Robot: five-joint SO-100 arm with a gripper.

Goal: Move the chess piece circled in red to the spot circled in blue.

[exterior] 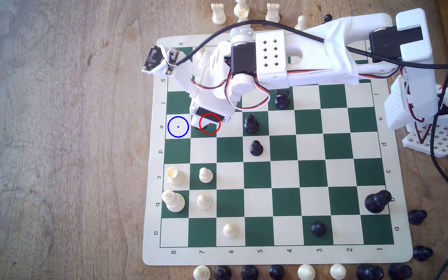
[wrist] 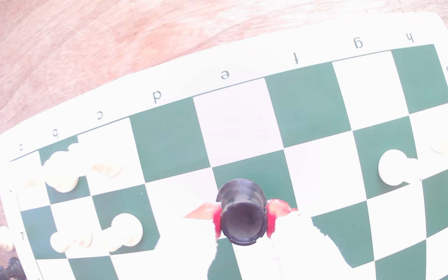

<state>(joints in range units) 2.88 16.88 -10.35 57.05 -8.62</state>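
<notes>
Because the red pads press the black rook on both flanks, I judge my gripper closed on it, high on the tower so the wide base stays free; the rook appears upright over the green square under the red ring; whether it has left the board I cannot tell; just beyond, adjoining that square at the board's edge, lies the target square, cream, bare, blue-ringed; beyond it, the wooden table.
</notes>
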